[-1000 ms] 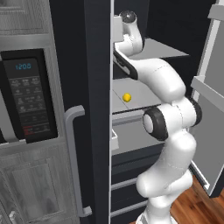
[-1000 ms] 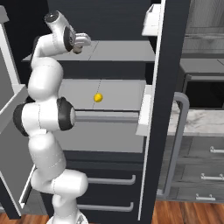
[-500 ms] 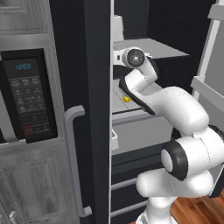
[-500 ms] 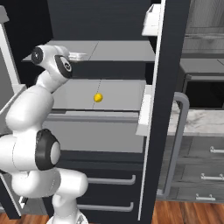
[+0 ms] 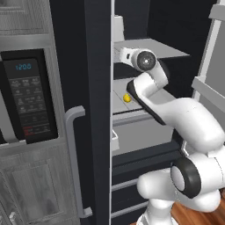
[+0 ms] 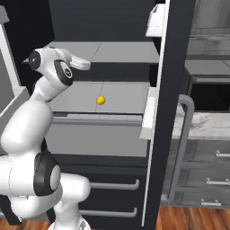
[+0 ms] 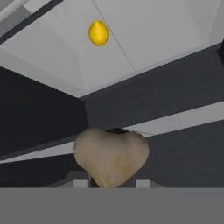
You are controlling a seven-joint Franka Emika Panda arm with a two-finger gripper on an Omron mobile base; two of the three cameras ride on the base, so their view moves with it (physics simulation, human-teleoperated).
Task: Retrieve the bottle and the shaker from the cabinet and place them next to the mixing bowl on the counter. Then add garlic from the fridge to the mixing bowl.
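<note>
My gripper (image 7: 108, 183) is closed on the garlic (image 7: 111, 159), a pale tan lump pinched between my two fingers, inside the open black fridge (image 6: 112, 18). I carry it there, I judge, so it can go to the mixing bowl. A small yellow ball (image 6: 101, 100) sits on the fridge's grey shelf (image 6: 126, 96), below my hand. Left of the fridge door handle (image 5: 74, 162), a microwave (image 5: 27, 99) has a clock display; its digits read 12:00.

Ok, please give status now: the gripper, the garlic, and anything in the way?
Gripper closed on garlic, inside open fridge. Yellow ball on lower shelf, apart from garlic. Path out looks free.
</note>
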